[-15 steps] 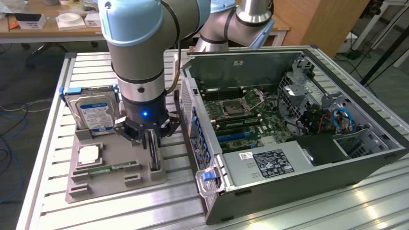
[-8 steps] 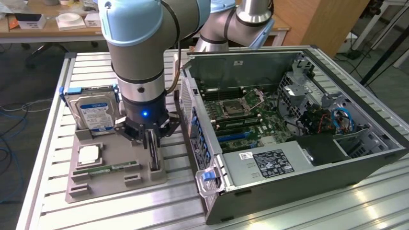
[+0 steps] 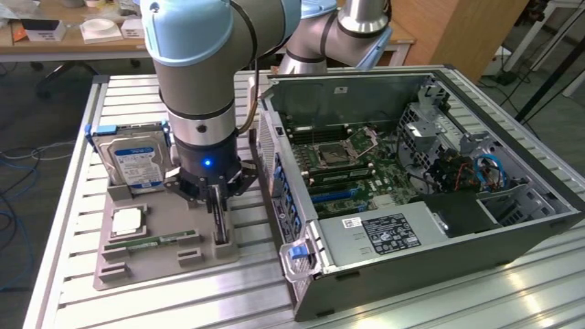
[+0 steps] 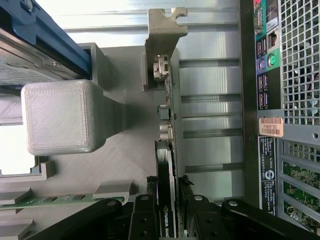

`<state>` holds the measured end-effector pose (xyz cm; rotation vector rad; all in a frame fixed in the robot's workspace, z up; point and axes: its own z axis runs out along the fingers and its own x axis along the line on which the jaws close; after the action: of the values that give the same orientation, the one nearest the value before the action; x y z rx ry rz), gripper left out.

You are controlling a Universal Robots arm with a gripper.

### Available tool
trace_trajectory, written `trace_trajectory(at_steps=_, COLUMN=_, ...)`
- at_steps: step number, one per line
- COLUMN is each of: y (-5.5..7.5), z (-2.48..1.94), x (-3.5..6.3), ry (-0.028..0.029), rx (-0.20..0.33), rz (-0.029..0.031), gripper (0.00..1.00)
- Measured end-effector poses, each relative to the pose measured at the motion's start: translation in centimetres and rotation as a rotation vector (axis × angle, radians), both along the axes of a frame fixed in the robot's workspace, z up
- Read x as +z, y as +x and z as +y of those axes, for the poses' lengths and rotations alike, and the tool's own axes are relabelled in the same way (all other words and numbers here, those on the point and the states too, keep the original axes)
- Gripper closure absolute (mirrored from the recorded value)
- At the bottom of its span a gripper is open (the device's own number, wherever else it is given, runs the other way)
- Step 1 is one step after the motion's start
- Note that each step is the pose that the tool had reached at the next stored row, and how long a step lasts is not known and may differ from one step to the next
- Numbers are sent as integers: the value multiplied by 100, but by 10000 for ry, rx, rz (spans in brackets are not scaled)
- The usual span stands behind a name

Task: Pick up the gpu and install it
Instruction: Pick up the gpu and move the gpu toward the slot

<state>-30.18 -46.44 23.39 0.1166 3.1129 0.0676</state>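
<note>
On a slatted metal table (image 3: 68, 205) in a workshop: grey holder (image 3: 164, 264), open PC case (image 3: 439, 233) at the exterior view's right. Arm (image 3: 196, 82) pointing straight down, gripper (image 3: 218, 205) astride the gpu (image 4: 167, 165), which stands on edge in the holder. Jaws close to both faces; clamped or not, cannot tell.
</note>
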Motion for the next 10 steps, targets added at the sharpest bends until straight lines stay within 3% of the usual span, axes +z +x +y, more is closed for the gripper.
trace_trajectory(at_steps=10, y=0, z=0, x=0, ry=11, rx=0, rz=0, gripper=74)
